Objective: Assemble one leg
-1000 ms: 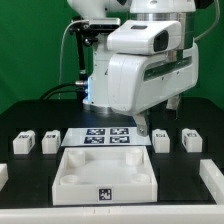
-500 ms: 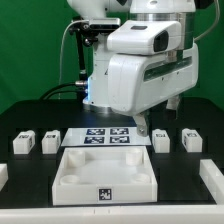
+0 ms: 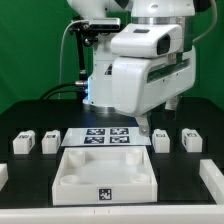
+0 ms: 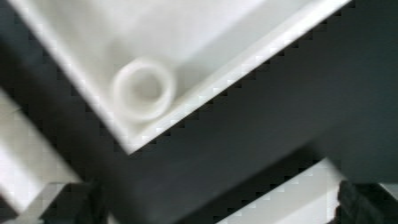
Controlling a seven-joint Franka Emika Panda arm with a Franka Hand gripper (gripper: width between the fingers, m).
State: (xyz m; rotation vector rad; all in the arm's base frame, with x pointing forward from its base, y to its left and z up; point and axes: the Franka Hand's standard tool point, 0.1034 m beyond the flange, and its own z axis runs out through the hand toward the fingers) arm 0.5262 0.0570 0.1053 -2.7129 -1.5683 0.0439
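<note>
Several legs, small white blocks with tags, stand in a row on the black table: two at the exterior view's left (image 3: pixel 24 143) (image 3: pixel 50 141) and two at its right (image 3: pixel 161 139) (image 3: pixel 190 138). My gripper (image 4: pixel 217 205) hangs above the table behind the right pair, open and empty. Its dark fingers (image 4: pixel 68 202) stand far apart. In the exterior view the arm's white body hides most of it; both fingers show. The wrist view looks down on a corner of the large white square piece (image 4: pixel 214 40) with a round socket (image 4: pixel 143 85).
The large white square piece (image 3: pixel 108 158) lies at the front middle, with the marker board (image 3: pixel 107 135) just behind it. White parts stand at the front edges on the exterior view's left (image 3: pixel 3 178) and right (image 3: pixel 212 178). The arm's base (image 3: pixel 100 60) rises at the back.
The arm's upper part has shifted slightly toward the exterior view's right. The parts on the table have not moved.
</note>
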